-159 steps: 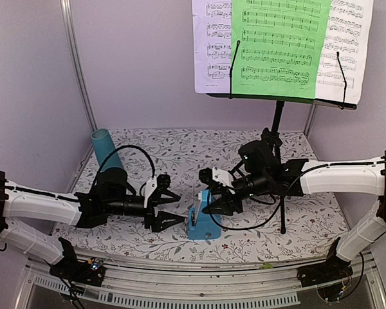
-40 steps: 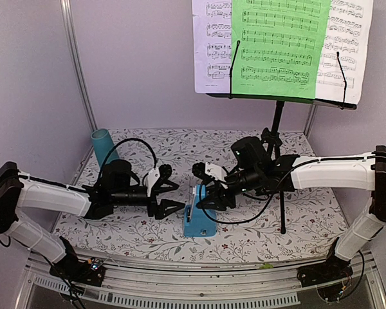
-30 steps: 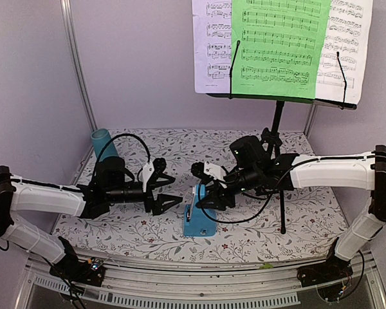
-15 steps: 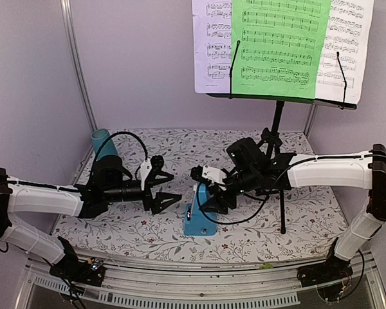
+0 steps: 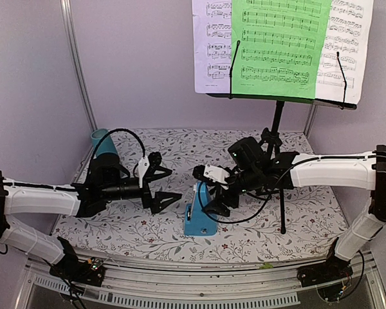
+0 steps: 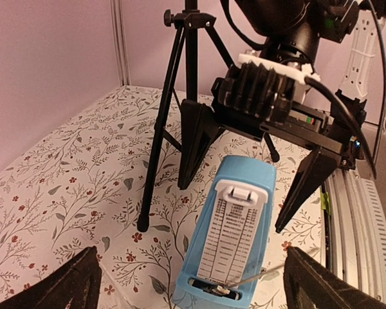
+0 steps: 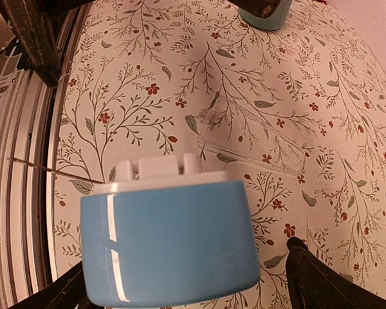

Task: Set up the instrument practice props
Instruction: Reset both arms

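The small blue metronome (image 5: pixel 198 215) stands upright on the floral table between both arms. Its white scale face (image 6: pixel 235 232) is turned toward my left gripper, and its thin pendulum rod (image 6: pixel 265 273) is swung out sideways. My right gripper (image 5: pixel 207 192) is open, its fingers (image 6: pixel 309 187) standing on either side of the metronome's top without touching it. My left gripper (image 5: pixel 174 185) is open a little to the metronome's left, with nothing in it. The black music stand (image 5: pixel 280 101) rises at the back right with white and green sheet-music pages (image 5: pixel 280 45) on its desk.
A teal cup (image 5: pixel 103 143) stands at the back left corner. A clear plastic cover (image 7: pixel 251 141) lies flat on the table behind the metronome. The stand's tripod legs (image 6: pixel 156 148) spread just right of the metronome. A metal rail (image 5: pixel 199 267) runs along the near table edge.
Both grippers have opened wider. The right gripper's jaws have spread away from the metronome's top. The left gripper has drawn back slightly to the left. The metronome has shifted slightly to the left and back.
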`<action>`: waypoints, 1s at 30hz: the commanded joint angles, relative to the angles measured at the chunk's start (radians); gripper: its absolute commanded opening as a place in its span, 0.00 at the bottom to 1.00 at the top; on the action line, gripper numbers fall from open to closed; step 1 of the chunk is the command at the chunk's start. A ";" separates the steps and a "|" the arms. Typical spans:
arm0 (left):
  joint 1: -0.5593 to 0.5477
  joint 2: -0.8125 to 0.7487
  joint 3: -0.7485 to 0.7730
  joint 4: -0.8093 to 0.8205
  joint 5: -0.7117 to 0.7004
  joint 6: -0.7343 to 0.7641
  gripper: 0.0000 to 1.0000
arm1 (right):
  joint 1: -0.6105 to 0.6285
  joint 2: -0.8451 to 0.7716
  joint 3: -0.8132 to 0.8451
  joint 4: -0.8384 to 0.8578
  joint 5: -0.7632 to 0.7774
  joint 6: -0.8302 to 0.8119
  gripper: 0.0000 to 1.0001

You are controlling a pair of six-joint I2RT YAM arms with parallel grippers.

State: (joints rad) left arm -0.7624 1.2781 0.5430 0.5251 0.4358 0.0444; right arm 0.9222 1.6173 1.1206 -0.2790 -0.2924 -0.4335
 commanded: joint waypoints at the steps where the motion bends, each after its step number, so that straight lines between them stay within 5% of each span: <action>1: 0.014 -0.028 0.033 -0.017 0.001 0.005 0.99 | -0.003 -0.068 -0.007 -0.006 0.026 0.010 0.99; 15: 0.017 -0.135 0.047 -0.056 -0.053 -0.049 1.00 | -0.018 -0.274 -0.100 0.001 0.022 0.071 0.99; 30: 0.018 -0.338 0.029 -0.198 -0.343 -0.158 0.99 | -0.067 -0.660 -0.288 -0.002 0.232 0.275 0.99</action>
State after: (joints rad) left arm -0.7578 0.9829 0.5648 0.3939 0.2134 -0.0696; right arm 0.8787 1.0298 0.8696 -0.2836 -0.1719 -0.2455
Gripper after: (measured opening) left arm 0.993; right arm 0.989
